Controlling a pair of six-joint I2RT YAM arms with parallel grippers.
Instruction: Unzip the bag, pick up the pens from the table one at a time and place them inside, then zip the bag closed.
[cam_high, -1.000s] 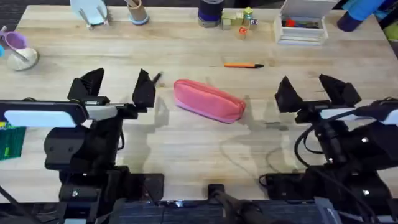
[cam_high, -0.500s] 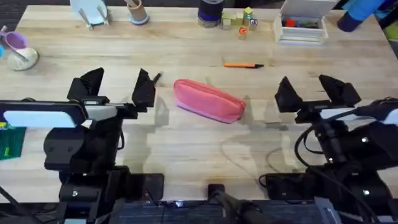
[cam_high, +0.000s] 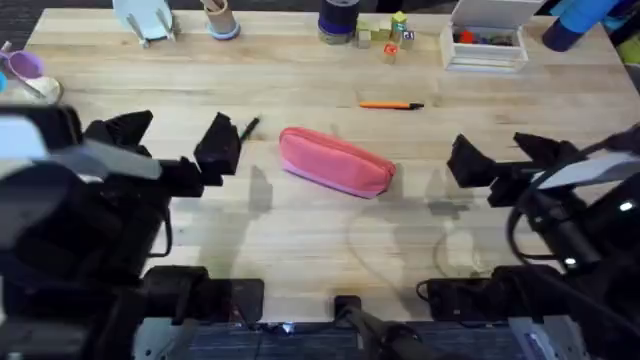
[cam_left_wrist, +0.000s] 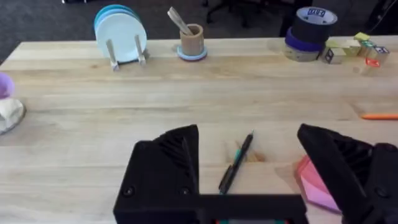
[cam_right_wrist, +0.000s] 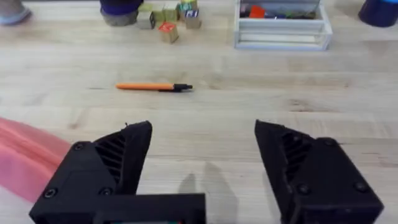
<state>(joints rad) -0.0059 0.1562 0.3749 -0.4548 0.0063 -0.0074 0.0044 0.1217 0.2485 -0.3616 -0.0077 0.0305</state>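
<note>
The left gripper (cam_high: 172, 142) hangs over the table (cam_high: 300, 230) with its jaws spread wide, gripping nothing. The black pen (cam_left_wrist: 236, 162) lies on the wood just ahead of it, between its two fingers in the wrist view. The bag (cam_high: 336, 161) lies to its right, apparently zipped, though the zipper is hard to make out. The right gripper (cam_high: 508, 157) is also spread wide and empty, right of the bag. The orange pen (cam_right_wrist: 153, 87) lies well ahead of it, toward its left finger.

You see the pink bag (cam_high: 336, 162) zipped shut mid-table — orange pen (cam_high: 390, 104) beyond it, both grippers wide open.
</note>
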